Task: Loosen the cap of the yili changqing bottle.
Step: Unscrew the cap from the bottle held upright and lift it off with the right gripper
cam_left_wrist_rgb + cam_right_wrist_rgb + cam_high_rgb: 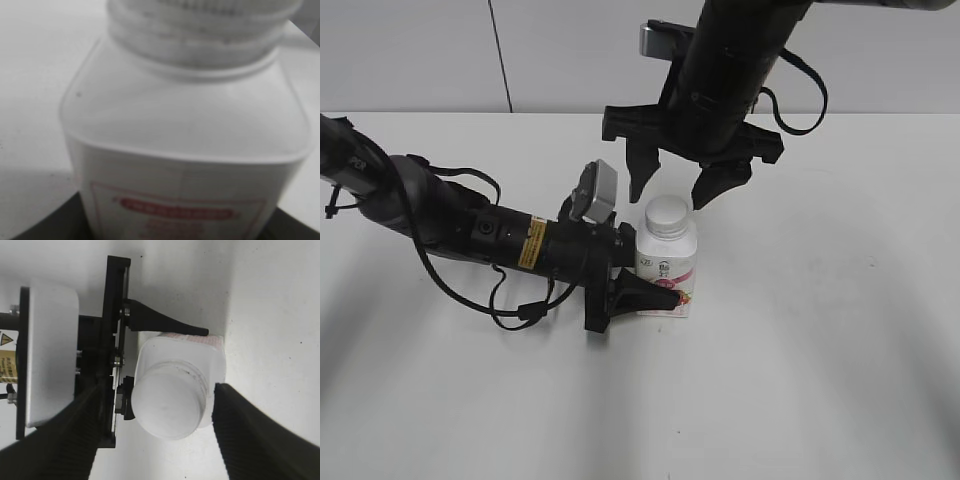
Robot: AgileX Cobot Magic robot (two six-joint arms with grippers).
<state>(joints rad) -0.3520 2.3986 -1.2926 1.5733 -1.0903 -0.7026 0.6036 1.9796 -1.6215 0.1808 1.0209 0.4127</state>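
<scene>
The yili changqing bottle [666,270] stands upright on the white table, white with a pink-red label. Its white round cap [667,214] is on top. My left gripper [655,292] is shut on the bottle's lower body from the left; in the left wrist view the bottle [185,150] fills the frame, blurred, with the cap [200,15] at the top edge. My right gripper [676,190] hangs open just above and behind the cap, one finger to each side. In the right wrist view the cap [167,402] lies between the open fingers [155,435], apart from both.
The white table [820,350] spreads around the bottle. The left arm [440,220] lies low across the left of the table with its cables. A grey wall with a dark seam stands behind.
</scene>
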